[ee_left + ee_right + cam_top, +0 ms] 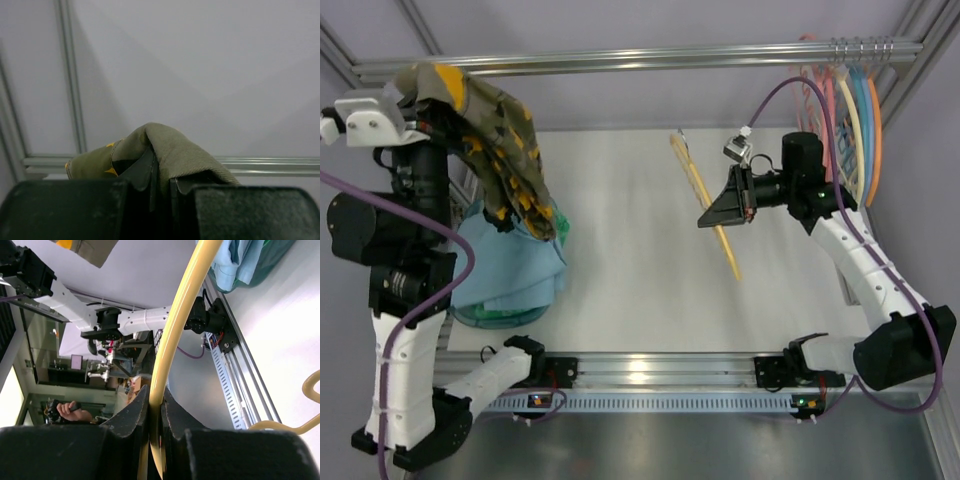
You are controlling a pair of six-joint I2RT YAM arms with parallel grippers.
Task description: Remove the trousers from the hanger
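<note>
While left tool (161, 181) pinches trousers (177, 150) | right tool (156, 412) clamps hanger (172, 340) | top view alone shows hook (679, 137)

Left arm (415, 195) upright and high, right arm (852, 245) outstretched forward, both jaws closed.

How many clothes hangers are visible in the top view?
5: the pale yellow hanger in the right end effector; four on the rail: pink, cream, blue, orange. Overlapping ones may be hidden.
</note>
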